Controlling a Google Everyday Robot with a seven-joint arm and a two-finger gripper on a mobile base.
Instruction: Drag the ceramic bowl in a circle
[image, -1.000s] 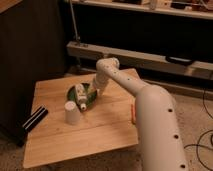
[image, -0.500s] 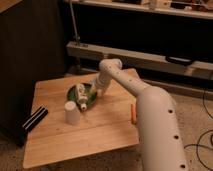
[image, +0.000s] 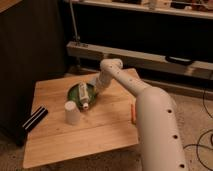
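The ceramic bowl (image: 76, 93) is a shallow dark-green glossy dish near the middle of the wooden table (image: 95, 131). A white labelled bottle (image: 84, 95) lies across it. My gripper (image: 95, 86) is at the bowl's right rim, at the end of my white arm (image: 125, 80), which reaches in from the lower right. A small white cup (image: 72, 112) stands just in front of the bowl.
A black bar-shaped object (image: 34, 119) lies at the table's left edge. A small orange object (image: 133, 112) lies at the right edge beside my arm. A dark cabinet (image: 30, 45) stands to the left, and a shelf rail (image: 150, 57) runs behind.
The gripper and the bowl have shifted slightly right and toward the back; the bottle moved with the bowl. The cup has not moved.
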